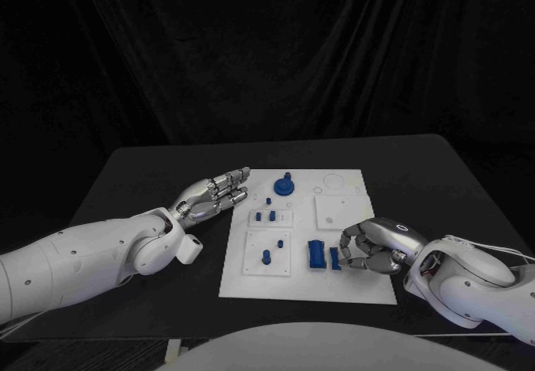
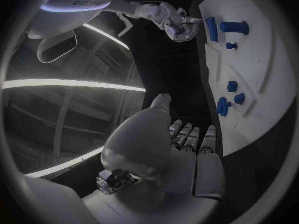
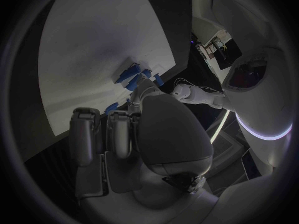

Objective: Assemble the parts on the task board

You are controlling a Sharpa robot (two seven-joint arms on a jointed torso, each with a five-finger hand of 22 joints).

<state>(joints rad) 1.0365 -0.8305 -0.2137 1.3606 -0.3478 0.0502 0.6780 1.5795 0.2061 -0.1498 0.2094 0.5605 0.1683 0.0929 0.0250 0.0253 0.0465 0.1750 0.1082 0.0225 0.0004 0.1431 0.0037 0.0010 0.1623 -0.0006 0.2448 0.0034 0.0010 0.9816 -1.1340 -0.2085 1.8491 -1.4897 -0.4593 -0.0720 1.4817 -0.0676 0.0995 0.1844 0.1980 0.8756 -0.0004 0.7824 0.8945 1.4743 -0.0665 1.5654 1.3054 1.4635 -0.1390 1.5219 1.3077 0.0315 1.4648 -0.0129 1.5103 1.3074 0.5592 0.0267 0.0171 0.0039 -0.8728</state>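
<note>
Task board (image 1: 345, 267) lies mid-table, several blue pegs (image 1: 267, 256) already standing in it; right hand (image 1: 371, 246) curls beside two upright blue blocks (image 1: 318, 255), grip uncertain, while left hand (image 1: 214, 195) rests open, assembly seemingly unfinished.

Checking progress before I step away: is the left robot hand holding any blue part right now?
No, the left robot hand rests beside the task board edge with its fingers extended and nothing between them.
</note>
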